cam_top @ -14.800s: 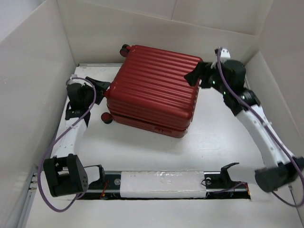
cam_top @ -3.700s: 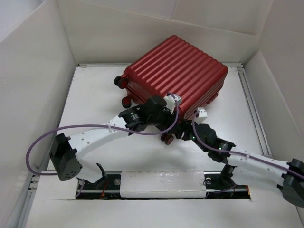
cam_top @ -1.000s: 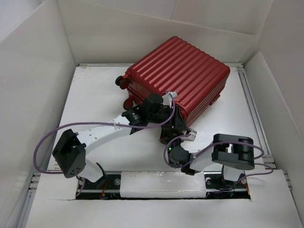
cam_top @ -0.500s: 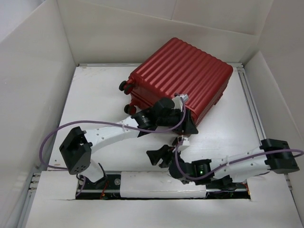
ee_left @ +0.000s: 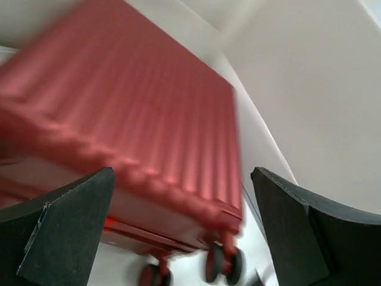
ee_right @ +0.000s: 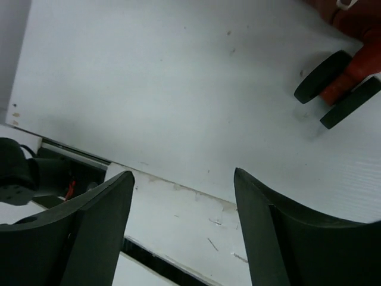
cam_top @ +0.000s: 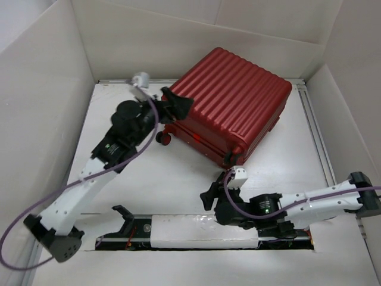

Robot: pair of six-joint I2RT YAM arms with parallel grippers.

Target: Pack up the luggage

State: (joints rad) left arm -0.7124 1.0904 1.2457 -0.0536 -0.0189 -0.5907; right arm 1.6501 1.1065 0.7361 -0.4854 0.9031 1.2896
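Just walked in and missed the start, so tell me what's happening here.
Two robot arms are working around a dark red suitcase lying closed on the table. The left gripper is open at the suitcase's wheeled end, gripping nothing. The right gripper is open too, low over bare table near a corner wheel. Nothing to pack is in view.

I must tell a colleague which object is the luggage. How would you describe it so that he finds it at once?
On the white table, look toward the far right corner: the large dark red hard-shell suitcase lies there. It is the only red, ribbed thing, with small dark wheels; the white and black left arm and right arm near it are thin.
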